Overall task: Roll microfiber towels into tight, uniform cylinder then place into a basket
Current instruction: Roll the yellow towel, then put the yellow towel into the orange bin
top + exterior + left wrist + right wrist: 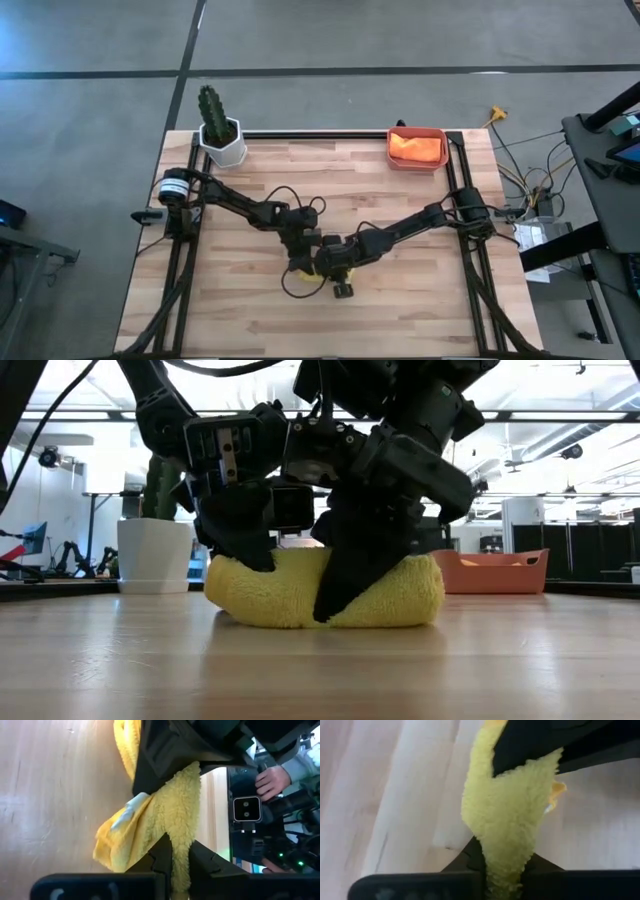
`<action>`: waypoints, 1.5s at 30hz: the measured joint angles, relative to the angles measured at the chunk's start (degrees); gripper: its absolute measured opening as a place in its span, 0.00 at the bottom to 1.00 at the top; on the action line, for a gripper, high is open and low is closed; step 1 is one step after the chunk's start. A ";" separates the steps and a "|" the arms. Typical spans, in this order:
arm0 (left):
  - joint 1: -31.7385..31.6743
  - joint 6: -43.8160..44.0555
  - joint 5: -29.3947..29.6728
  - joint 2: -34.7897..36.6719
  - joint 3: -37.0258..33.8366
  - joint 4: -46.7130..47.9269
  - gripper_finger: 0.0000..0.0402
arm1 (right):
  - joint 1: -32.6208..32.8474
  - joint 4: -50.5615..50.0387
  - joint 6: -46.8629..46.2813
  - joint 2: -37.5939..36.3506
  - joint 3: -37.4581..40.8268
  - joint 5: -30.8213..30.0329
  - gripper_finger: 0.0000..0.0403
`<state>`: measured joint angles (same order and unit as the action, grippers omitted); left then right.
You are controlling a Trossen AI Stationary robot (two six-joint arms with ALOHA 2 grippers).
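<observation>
Yellow towel [330, 592] lies bunched in a thick, loose roll on the tabletop [400, 300], near-centre, under both arms. Orange towel [416, 146] already sits in the basket [417, 163] at the far right corner; a cactus pot [221, 135] stands at the far left.

Left pincer [180, 857] clenched on a fold of the yellow towel; right pincer [504, 870] likewise clamped on the pile from the opposite end. Both pinch only a ridge of cloth.

Handling, by judgement: light, very soft, plush; compresses and sags, no stiffness of its own. Not slippery, not fragile, but a roll will loosen if held by one layer. Better hold: across the full thickness of the roll near each end, over the loose outer edge.
</observation>
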<state>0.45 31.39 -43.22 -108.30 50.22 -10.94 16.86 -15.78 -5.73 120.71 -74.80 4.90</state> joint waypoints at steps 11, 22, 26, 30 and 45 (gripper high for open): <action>-2.69 -7.56 0.20 3.59 -0.51 8.55 0.09 | 0.03 -5.94 6.83 -3.33 0.39 4.25 0.04; -7.48 -10.97 0.23 10.47 -0.73 17.93 0.20 | -4.50 -21.51 9.91 -7.36 0.78 2.73 0.04; -7.56 -10.62 0.16 11.98 -1.18 18.46 0.21 | -9.23 -23.96 10.62 -11.13 2.37 0.89 0.04; -7.50 -9.23 0.04 13.64 -1.14 18.58 0.20 | -15.51 -26.70 10.03 -16.66 6.11 0.25 0.04; -8.35 -9.65 0.60 19.31 -1.14 22.45 0.20 | -49.70 -27.69 32.28 -42.38 22.12 -11.99 0.04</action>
<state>-7.90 21.74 -42.61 -88.98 49.08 11.50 -32.84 -43.47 26.56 78.32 -52.69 -7.10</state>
